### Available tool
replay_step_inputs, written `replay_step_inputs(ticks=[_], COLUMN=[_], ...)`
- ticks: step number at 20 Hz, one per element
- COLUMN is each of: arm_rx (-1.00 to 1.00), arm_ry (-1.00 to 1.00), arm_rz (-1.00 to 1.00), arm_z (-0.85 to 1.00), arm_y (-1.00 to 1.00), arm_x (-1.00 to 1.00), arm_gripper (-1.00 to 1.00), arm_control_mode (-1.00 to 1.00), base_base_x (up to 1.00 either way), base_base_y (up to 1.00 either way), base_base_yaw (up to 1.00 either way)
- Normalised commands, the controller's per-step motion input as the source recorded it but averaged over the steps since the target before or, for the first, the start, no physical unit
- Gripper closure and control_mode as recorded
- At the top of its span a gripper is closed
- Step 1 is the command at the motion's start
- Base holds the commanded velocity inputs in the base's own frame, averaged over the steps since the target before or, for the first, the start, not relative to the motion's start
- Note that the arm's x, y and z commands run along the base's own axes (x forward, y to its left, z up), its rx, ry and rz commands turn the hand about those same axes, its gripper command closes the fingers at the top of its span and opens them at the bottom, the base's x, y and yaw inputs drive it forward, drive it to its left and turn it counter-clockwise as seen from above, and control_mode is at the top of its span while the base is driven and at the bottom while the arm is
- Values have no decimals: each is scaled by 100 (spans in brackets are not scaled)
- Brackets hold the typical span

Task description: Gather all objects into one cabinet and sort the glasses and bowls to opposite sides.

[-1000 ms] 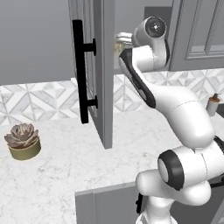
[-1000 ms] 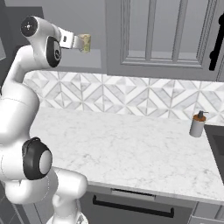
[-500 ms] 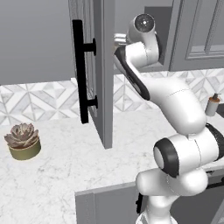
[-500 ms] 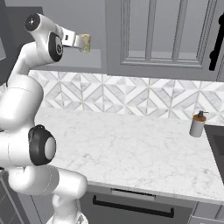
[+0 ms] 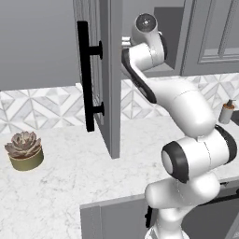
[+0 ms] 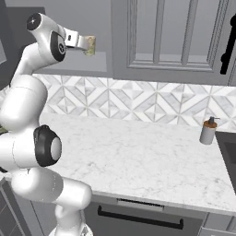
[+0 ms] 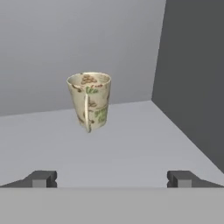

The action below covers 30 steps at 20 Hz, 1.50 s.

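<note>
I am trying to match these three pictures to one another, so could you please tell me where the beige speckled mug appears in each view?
Left base view: the mug cannot be made out; the arm and open cabinet door stand in front of that spot.
Right base view: mug at upper left, just beyond the arm's hand, on the cabinet shelf.
Hand view: mug left of centre on the grey shelf, ahead of the open claw.
Shared landmark: the grey cabinet shelf.

Even, soft, rendered light all round, no glare. The cabinet door [image 5: 109, 74] casts no visible shadow on the marble counter [image 5: 70, 182]. All three views look slightly soft and low-resolution.
</note>
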Motion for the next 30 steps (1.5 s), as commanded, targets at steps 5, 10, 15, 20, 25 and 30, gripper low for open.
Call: replay_step_inputs(ticks=[5,10,15,20,25,30], arm_rx=[-1,0,0,0,0,0], arm_ry=[3,0,0,0,0,0], arm_rz=[-2,0,0,-2,-2,-2], arm_z=[-13,0,0,-5,-2,-1], arm_y=[0,0,5,6,5,16], arm_x=[43,21,0,39,39,24], arm_gripper=[-100,-100,-100,-100,-100,-100], arm_control_mode=[-100,-100,-100,-100,-100,-100], base_base_x=[0,0,0,0,0,0], base_base_y=[0,0,0,0,0,0], base_base_yaw=[0,0,0,0,0,0])
